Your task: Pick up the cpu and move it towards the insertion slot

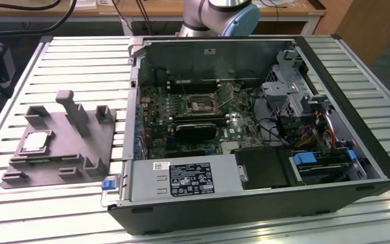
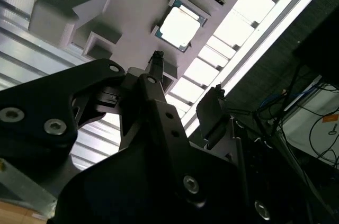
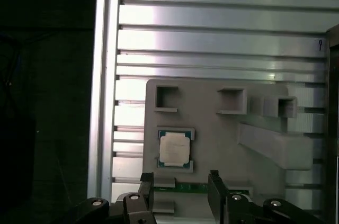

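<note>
grey fixture block [image 1: 73, 152] beside open computer case [image 1: 208, 56]

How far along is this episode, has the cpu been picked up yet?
Nothing is done yet: the cpu lies in the grey fixture, outside the computer case. In hand: the open, empty end effector hovers near it. Left: the grasp and the whole move to the insertion slot.

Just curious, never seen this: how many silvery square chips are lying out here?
1. The cpu sits on the grey fixture block, beside the computer case. Others may be hidden inside it.
</note>
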`<state>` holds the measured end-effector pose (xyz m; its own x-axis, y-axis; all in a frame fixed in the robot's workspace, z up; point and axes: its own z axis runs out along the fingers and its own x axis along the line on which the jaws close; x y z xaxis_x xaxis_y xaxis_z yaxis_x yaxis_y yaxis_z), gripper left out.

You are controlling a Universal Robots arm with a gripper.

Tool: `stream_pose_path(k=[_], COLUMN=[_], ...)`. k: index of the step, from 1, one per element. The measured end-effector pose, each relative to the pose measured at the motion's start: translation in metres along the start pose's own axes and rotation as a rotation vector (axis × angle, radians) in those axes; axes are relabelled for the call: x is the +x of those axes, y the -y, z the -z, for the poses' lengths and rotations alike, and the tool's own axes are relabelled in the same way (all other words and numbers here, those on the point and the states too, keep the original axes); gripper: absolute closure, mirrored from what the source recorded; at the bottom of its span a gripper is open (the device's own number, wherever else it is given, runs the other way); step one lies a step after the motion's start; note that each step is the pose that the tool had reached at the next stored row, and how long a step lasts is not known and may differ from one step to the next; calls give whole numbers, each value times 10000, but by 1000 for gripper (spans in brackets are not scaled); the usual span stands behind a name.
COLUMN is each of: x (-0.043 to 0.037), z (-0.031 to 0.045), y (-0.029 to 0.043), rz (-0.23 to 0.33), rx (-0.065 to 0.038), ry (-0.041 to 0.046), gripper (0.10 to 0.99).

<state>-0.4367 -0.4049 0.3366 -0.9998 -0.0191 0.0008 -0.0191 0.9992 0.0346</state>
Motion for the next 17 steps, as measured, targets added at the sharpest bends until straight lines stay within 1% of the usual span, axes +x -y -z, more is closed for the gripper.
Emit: stream_pose_path(k=[17], x=[2], z=[-88], y=[3], rz=[0], rx=[0], ry=[0], gripper=[553])
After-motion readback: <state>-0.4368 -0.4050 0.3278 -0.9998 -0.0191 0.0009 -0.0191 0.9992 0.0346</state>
